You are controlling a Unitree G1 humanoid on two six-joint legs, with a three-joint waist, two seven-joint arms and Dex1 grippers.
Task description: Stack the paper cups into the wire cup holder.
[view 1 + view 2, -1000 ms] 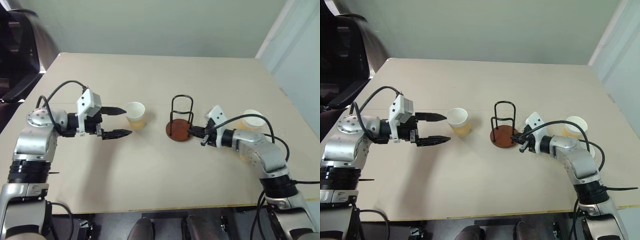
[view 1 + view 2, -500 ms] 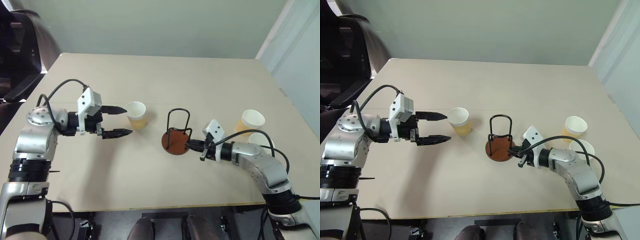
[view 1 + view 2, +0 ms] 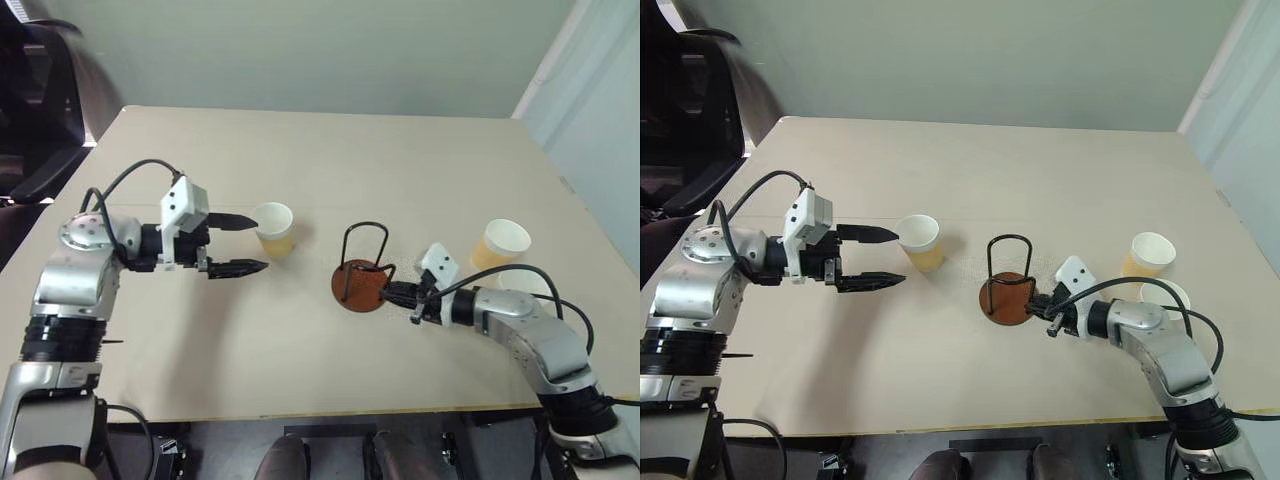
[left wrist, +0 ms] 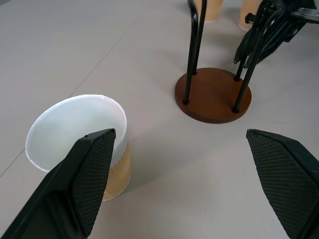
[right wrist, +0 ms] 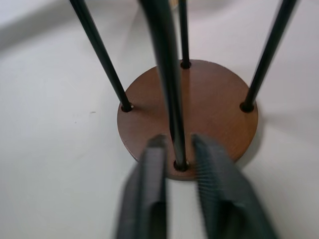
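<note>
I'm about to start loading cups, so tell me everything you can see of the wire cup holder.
The wire cup holder is a round reddish-brown disc, wood by its look, with thin black wire arches rising from four holes. It stands upright and empty on the table. The right gripper has a finger on each side of its nearest wire.

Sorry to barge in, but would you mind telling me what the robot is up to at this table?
It is preparing to stack paper cups into a wire cup holder. The right gripper has its fingers on either side of one of the holder's wire posts, at the edge of the wooden base. The left gripper hangs open beside one upright paper cup, one finger by its rim. Two more cups stand beyond the right arm. The holder is empty.
</note>
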